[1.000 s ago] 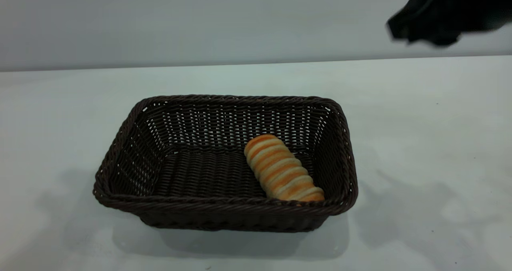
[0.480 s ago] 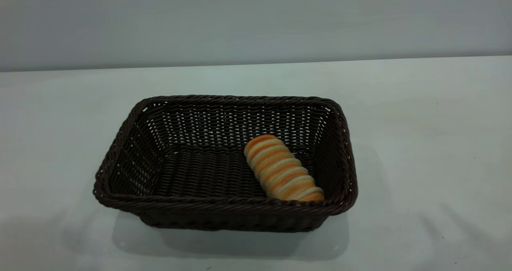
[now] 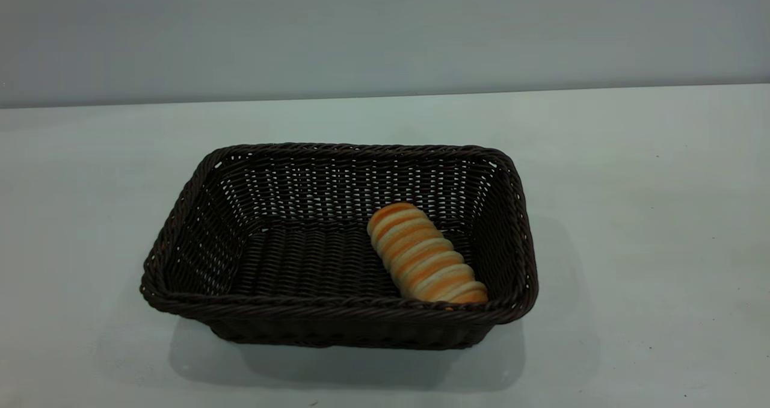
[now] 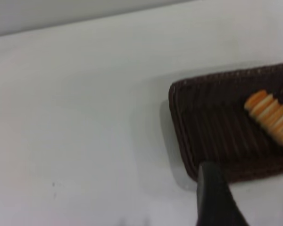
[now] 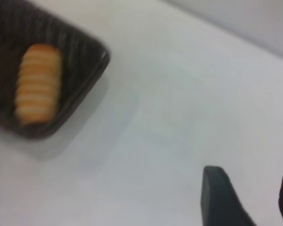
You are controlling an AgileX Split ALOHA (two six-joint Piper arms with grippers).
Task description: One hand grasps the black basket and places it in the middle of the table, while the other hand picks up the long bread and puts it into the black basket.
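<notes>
Both grippers hold nothing, each with its 2 fingers spread apart. The left gripper [image 4: 247, 197] hangs above the table [image 3: 631, 215] just off one end of the basket [image 3: 180, 227], 1 finger [image 4: 217, 200] dark against the white top. The right gripper [image 5: 247, 197] hangs over bare table, well apart from the basket's other end. The bread [image 3: 424, 254] lies inside the basket – on its floor, slanted, close to the right wall.
</notes>
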